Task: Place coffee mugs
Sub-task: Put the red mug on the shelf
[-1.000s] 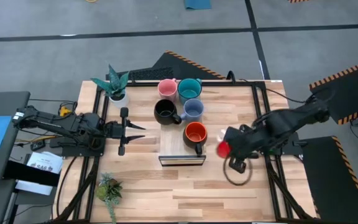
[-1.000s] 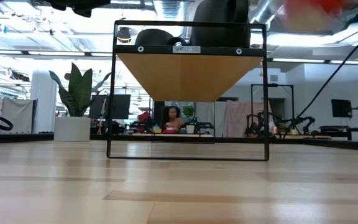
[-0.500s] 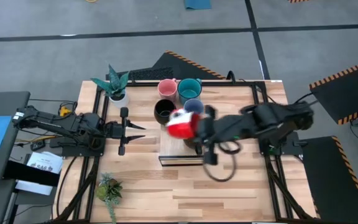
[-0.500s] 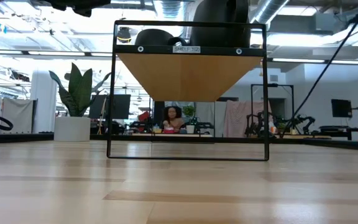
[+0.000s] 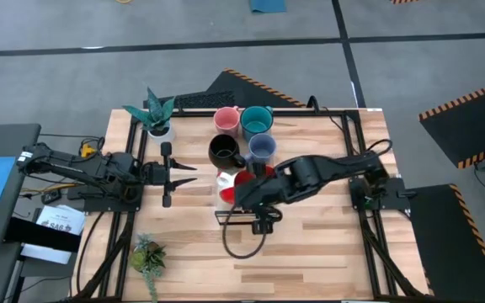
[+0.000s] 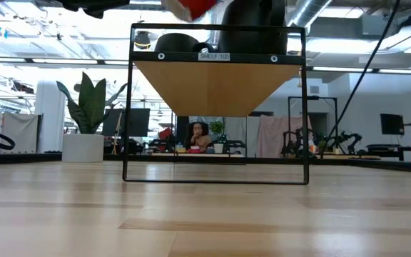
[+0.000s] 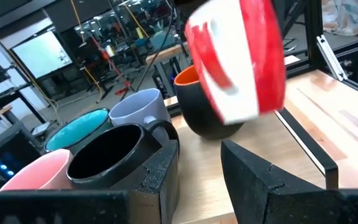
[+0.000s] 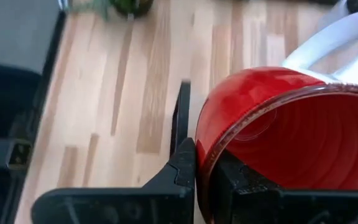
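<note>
My right gripper (image 5: 241, 188) is shut on the red mug (image 5: 231, 183), which has a white handle, and holds it above the near left part of the black-framed wooden shelf (image 6: 220, 86). The mug also shows in the low view (image 6: 191, 7) and the left wrist view (image 7: 241, 59). The pink (image 5: 226, 119), teal (image 5: 257, 120), black (image 5: 223, 150) and pale blue (image 5: 262, 148) mugs stand on their bases in a cluster behind it. The orange mug (image 7: 199, 112) is hidden under the arm in the high view. My left gripper (image 5: 175, 175) waits open at the table's left. My right gripper holds the red mug by its rim (image 8: 201, 155), on the side away from the white handle (image 8: 340, 37). One finger (image 8: 182, 167) is outside the wall and the other (image 8: 232, 180) inside. The mug is lifted clear and tilted above the shelf.
A spiky potted plant (image 5: 157, 114) stands at the far left corner and a small green one (image 5: 147, 255) near the left front. A black cable loop (image 5: 247, 241) lies in front of the shelf. Bare wood lies to the shelf's left, right and near sides.
My right gripper has carried the red mug from the table's right side leftward over the shelf, past the orange mug, and now has it by the shelf's near left part beside the black mug. The mug stayed lifted. The cable loop trailed along with the arm.
</note>
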Available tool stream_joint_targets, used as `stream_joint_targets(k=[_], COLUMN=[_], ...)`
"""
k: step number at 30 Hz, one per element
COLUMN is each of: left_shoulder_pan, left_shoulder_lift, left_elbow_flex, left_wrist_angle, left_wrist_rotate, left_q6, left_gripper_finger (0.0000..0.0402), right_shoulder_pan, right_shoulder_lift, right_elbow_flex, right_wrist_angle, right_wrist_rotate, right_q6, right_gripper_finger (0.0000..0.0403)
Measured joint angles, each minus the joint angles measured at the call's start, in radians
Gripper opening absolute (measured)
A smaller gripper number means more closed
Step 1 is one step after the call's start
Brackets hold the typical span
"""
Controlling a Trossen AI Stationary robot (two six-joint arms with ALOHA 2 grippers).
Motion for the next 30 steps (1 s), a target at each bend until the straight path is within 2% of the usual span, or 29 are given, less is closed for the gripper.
stream_joint_targets(k=[4, 16, 30], left_shoulder_pan=[0.0, 0.0, 0.0], left_shoulder_lift=[0.0, 0.0, 0.0], left_elbow_flex=[0.0, 0.0, 0.0], left_wrist_angle=[-0.001, -0.005, -0.004], left_wrist_rotate=[0.0, 0.0, 0.0], left_q6=[0.004, 0.003, 0.0], left_gripper_finger=[0.0109, 0.0109, 0.0109], right_shoulder_pan=[-0.013, -0.017, -0.04], right_shoulder_lift=[0.016, 0.013, 0.112], right_elbow_flex=[-0.005, -0.012, -0.016], right_wrist_angle=[-0.038, 0.046, 0.041], right_wrist_rotate=[0.002, 0.002, -0.054], right_q6=[0.0, -0.001, -0.044], right_gripper_finger=[0.0039, 0.0039, 0.0042])
